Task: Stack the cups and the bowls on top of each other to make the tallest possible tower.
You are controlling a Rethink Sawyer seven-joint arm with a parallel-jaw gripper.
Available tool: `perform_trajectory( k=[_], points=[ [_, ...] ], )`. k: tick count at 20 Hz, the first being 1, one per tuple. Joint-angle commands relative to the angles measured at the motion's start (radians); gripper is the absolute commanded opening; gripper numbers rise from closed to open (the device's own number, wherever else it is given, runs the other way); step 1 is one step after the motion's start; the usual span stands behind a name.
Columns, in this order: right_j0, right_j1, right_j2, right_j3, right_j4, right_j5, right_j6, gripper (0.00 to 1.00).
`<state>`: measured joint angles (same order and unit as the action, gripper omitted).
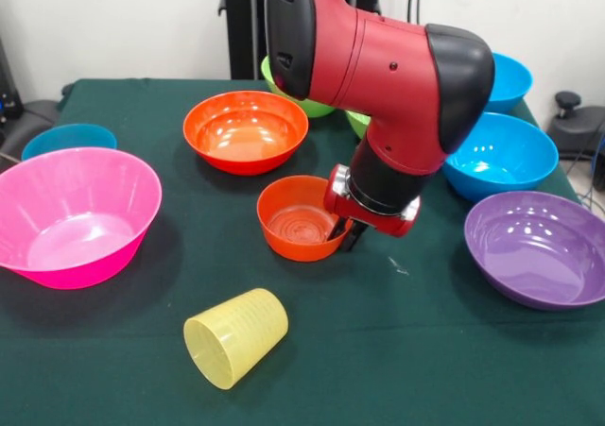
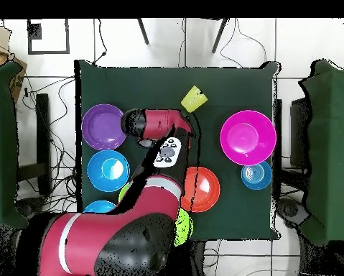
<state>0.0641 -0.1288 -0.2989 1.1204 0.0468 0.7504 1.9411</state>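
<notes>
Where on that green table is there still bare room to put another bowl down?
The widest bare cloth is along the front edge, between the tipped yellow cup and the purple bowl. A smaller patch lies between the pink bowl and the small orange bowl. The far side is crowded: the large orange bowl, the blue bowls and the arm fill it.

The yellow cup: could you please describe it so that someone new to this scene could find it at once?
Start from the green table and go to the edge farthest from the robot's pedestal. The cup lies there on its side, apart from the small orange bowl. It is the only translucent pale-yellow piece, ribbed and taller than wide, unlike the glossy bowls.
</notes>
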Motion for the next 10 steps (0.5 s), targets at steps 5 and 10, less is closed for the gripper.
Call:
perform_trajectory(
  k=[5,10],
  points=[
    [-0.029,0.079,0.168,-0.111,0.041,-0.012,0.071,0.00],
    [-0.028,0.075,0.168,-0.120,0.053,-0.005,0.088,0.00]
  ],
)
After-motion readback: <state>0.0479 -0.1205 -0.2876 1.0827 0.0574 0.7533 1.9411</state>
